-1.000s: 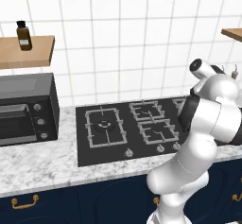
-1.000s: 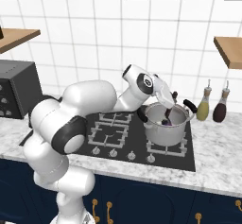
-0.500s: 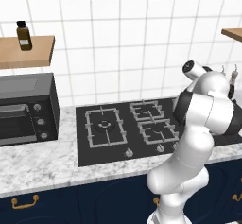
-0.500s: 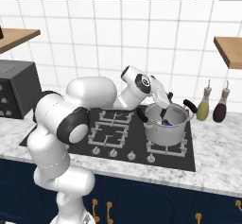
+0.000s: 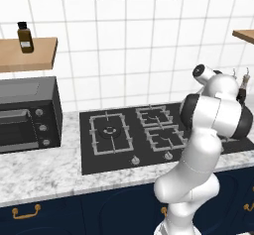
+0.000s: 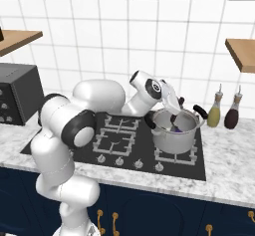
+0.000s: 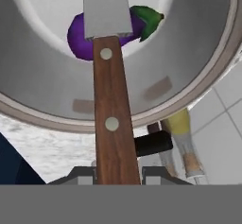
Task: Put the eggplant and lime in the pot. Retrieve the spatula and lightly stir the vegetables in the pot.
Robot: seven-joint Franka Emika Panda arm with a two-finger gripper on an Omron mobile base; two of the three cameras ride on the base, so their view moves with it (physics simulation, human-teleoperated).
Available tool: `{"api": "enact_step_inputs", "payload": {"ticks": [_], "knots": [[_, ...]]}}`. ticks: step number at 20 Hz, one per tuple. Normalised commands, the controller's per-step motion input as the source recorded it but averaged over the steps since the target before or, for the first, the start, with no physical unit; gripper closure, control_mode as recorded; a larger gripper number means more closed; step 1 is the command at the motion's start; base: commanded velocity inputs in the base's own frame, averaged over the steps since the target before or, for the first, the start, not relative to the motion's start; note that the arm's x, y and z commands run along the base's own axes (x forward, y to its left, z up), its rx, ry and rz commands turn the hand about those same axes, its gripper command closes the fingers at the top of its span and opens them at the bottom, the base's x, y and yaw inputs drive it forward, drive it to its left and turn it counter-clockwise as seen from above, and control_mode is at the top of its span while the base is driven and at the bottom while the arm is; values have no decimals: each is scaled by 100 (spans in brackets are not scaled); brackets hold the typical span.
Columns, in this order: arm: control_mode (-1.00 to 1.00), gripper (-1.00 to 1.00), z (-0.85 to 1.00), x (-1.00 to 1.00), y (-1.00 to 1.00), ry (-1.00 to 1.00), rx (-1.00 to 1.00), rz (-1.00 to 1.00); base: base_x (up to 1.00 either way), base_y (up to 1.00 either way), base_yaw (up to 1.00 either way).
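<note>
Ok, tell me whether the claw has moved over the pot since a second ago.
Yes. In the right base view the claw has shifted slightly left against the pot, keeping the spatula dipped inside, near the eggplant.

The arm (image 6: pixel 94 105) is showing smooth, glossy white shells — fat, rounded segments swelling like bulbs between the joints. Dark grey, almost black bands are ringing each joint (image 5: pixel 238 125), and a round dark cap is sitting on the wrist link (image 6: pixel 155 86). The finger tips appear to be small and grey at the bottom of the hand view, though little of them is showing.
</note>
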Motion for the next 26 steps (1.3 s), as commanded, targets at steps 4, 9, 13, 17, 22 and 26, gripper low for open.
{"api": "enact_step_inputs", "payload": {"ticks": [4, 9, 13, 17, 22, 26], "knots": [[-100, 100, 1, 0, -46, -3, 0, 0, 0, 0, 0], [-100, 100, -7, 6, -53, 0, 0, 0, 0, 0, 0], [-100, 100, -1, 0, -9, 0, 0, 0, 0, 0, 0], [-100, 100, 0, -14, 39, 0, 0, 6, 0, 0, 0], [-100, 100, 3, -7, 48, -4, -5, 11, 0, 0, 0], [-100, 100, 2, 0, 8, -11, -11, 5, 0, 0, 0]]}}
